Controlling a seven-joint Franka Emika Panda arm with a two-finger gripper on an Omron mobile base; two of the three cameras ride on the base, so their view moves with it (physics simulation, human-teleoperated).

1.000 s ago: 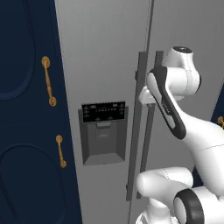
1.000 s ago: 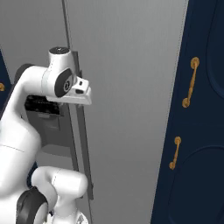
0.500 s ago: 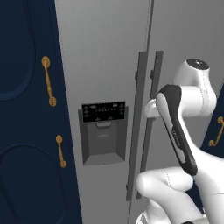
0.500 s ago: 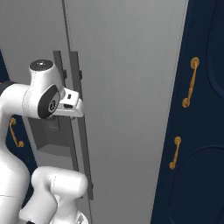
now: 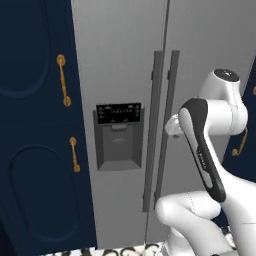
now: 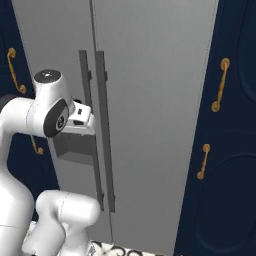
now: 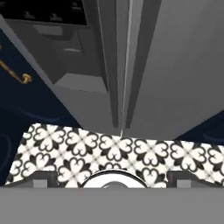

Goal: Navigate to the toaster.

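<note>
I'm parked facing the fridge, its 2 dark handles just ahead; navy cabinets flank both sides. Toaster isn't in sight, so best to turn the base w/ arm tucked. Can't tell if my gripper's fingers are apart or together. Patterned floor below gives little room fwd.

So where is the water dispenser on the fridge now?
The water dispenser sits in the left fridge door, between the gold cabinet handles and the dark vertical door handles.
</note>
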